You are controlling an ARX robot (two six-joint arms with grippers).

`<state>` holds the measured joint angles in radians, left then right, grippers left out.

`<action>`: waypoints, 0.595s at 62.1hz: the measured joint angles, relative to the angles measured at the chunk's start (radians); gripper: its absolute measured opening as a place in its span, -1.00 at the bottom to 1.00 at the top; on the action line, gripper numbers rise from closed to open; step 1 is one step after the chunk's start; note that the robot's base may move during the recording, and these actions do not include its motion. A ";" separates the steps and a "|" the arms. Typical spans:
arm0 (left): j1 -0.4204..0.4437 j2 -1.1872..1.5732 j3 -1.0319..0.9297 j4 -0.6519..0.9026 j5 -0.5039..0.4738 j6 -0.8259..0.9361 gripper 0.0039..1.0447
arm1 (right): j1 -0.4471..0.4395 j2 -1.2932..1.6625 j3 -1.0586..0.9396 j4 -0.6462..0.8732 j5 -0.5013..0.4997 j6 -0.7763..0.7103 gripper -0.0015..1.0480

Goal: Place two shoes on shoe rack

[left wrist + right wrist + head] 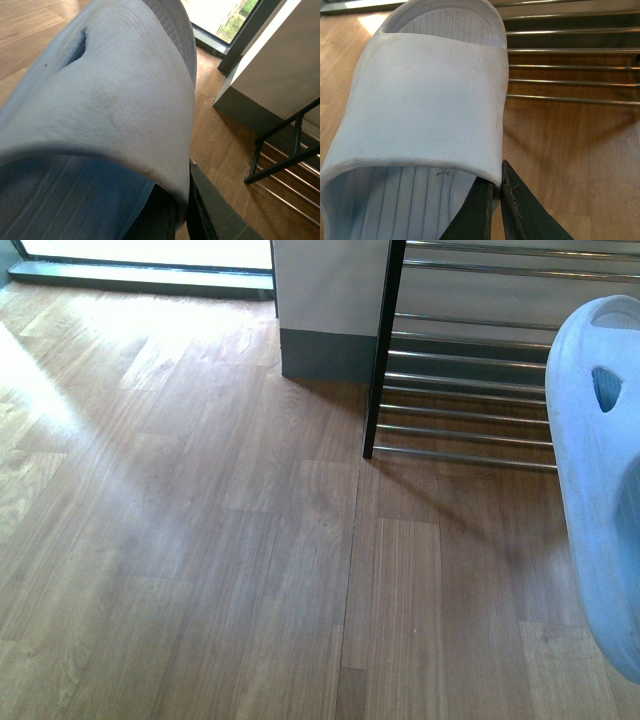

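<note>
My left gripper is shut on the strap edge of a pale blue slide, which fills most of the left wrist view above the wooden floor. My right gripper is shut on the strap edge of the other pale blue slide, whose toe points toward the chrome rods of the shoe rack. In the front view one slide hangs at the right edge, held off the floor, just in front of the shoe rack. The rack's black post and lowest rods show bare. Neither gripper appears in the front view.
A pale wall corner with dark skirting stands left of the rack's post. A glass door threshold runs along the far left. Wooden floor spreads across the front and left. The rack's end frame lies to one side of the left slide.
</note>
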<state>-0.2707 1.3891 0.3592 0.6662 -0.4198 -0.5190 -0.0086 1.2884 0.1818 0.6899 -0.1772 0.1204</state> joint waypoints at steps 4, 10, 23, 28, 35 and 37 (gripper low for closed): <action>0.000 0.000 0.000 0.000 0.000 0.000 -0.96 | 0.000 0.000 0.000 0.000 0.001 0.000 -0.97; 0.000 0.000 0.000 0.000 0.000 0.000 -0.96 | 0.000 0.000 0.000 0.000 0.001 0.000 -0.97; -0.001 0.000 0.000 0.000 0.001 0.000 -0.96 | 0.000 0.000 0.000 0.000 0.001 0.000 -0.97; -0.001 0.000 -0.001 0.000 0.002 0.000 -0.96 | 0.000 0.000 0.000 0.000 0.002 0.000 -0.97; -0.006 0.000 -0.001 0.000 0.004 0.002 -0.96 | -0.001 0.001 0.000 0.000 0.008 0.000 -0.97; -0.005 0.001 -0.001 0.000 0.003 0.002 -0.96 | -0.001 0.000 0.000 0.000 0.008 0.000 -0.97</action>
<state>-0.2760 1.3899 0.3580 0.6659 -0.4164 -0.5175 -0.0097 1.2884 0.1818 0.6899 -0.1692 0.1207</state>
